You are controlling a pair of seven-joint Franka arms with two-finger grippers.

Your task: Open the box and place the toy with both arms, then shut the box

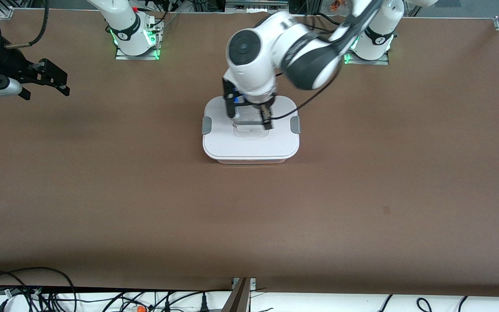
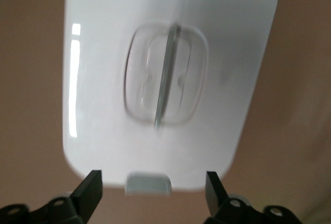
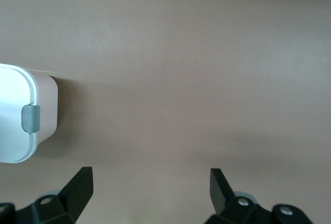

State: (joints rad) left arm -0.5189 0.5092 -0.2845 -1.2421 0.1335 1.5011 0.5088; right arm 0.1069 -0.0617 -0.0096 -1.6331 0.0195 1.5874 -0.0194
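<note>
A pale-pink box (image 1: 251,159) sits mid-table with its white lid (image 1: 249,143) on and a grey clip (image 1: 206,125) at each end; its contents cannot be seen. The left gripper (image 1: 249,116) hangs over the lid's grey handle (image 2: 164,75), jaws spread, holding nothing. The right gripper (image 1: 45,78) waits, jaws spread and empty, over bare table (image 1: 145,195) at the right arm's end.

No readable text, number or brand shows anywhere; the dark bands on the two arm bases (image 1: 124,34) (image 1: 379,40) carry small white marks, possibly logos, too small to make out.
</note>
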